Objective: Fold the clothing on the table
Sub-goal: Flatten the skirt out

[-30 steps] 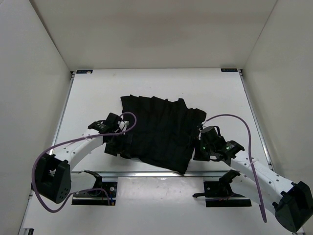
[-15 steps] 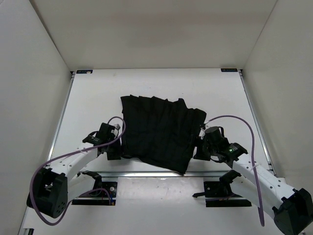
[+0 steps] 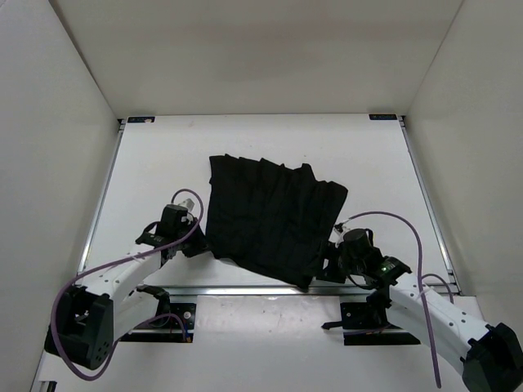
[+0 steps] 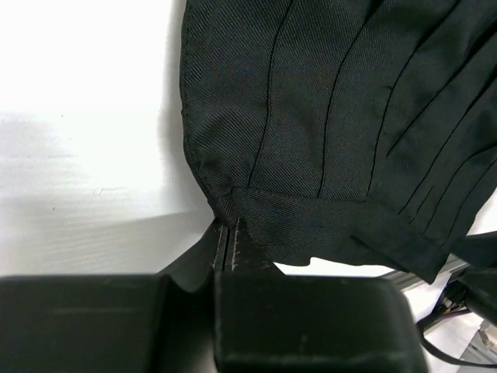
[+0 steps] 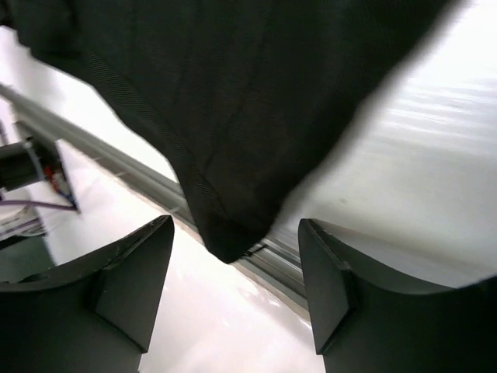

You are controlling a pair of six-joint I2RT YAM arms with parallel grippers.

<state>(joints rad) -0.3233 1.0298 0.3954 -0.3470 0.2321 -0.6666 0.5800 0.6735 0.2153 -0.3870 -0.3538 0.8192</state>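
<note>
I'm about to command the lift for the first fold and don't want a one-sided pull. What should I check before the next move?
1. Left grip: left claw shut on the clothing at its near-left corner: ok.
2. Right grip: right claw closed on the near-right corner: not ok. Its jaws stand open, with the corner between them.
3. Near-right corner fully on the table: not ok. Its tip reaches over the near rail.
4. Garment lying flat, pleats running straight: ok in the top view.
5. Depth of the left pinch: cannot tell.
</note>
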